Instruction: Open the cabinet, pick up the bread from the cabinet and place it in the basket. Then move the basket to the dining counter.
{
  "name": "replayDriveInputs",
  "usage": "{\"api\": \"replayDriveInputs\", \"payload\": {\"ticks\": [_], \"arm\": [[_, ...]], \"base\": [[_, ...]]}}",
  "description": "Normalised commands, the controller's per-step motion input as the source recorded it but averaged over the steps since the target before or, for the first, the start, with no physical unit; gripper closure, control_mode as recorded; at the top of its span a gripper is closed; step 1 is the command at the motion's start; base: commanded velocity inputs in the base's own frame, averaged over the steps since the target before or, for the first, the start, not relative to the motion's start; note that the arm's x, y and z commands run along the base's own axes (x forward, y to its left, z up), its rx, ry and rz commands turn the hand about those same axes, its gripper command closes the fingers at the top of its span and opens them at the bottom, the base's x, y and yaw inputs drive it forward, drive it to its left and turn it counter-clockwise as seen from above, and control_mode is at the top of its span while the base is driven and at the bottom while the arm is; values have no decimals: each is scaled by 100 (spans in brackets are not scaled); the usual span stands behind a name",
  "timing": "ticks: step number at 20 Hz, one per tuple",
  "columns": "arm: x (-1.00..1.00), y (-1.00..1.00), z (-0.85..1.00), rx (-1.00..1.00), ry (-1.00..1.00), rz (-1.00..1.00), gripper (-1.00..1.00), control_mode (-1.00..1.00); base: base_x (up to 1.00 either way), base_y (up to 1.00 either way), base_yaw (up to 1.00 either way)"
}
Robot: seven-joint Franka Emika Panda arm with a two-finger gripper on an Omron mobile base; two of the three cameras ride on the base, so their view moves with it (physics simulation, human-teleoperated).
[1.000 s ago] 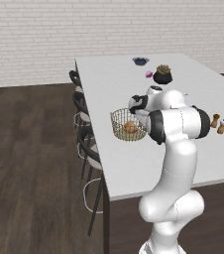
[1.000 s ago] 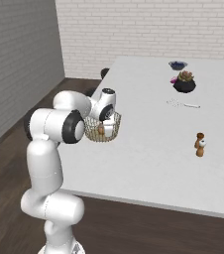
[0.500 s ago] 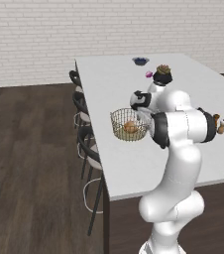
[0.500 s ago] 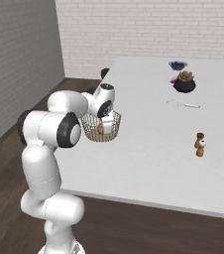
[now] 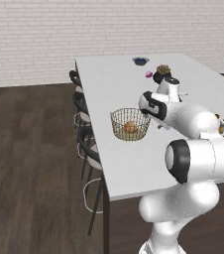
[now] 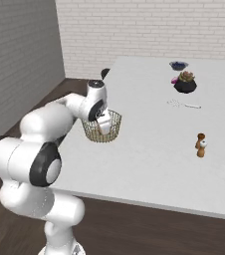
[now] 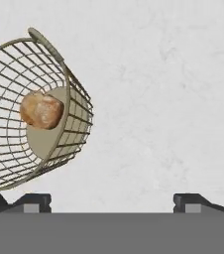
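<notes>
The claw point(image 7: 112, 201) is hanging over the white desk point(image 5: 114, 94) with its fingertips spread wide and nothing between them, the basket point(image 7: 34, 114) sitting just off to one side with the bread point(image 7: 41, 110) lying inside. The danger here: the light mesh is so near one fingertip that a careless sideways swing could tip it and roll the bread out.

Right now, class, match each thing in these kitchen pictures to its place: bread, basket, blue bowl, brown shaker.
Things:
1 bread
2 basket
3 blue bowl
4 brown shaker

Places:
A far end of the dining counter
B upright on the counter, near its middle
C inside the basket
D alone on the counter, apart from the basket

Pairs: 1-C, 2-B, 3-A, 4-D
</notes>
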Motion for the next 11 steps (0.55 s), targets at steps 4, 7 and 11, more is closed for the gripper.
{"api": "replayDriveInputs", "payload": {"ticks": [4, 7, 11], "arm": [[-100, -1, 39, -23, -21, 37, -100, -100], [-100, 0, 47, -23, -18, 38, -100, -100], [-100, 0, 34, -23, -20, 38, -100, -100]], "base": [[0, 0, 0], [0, 0, 0], [0, 0, 0]]}}
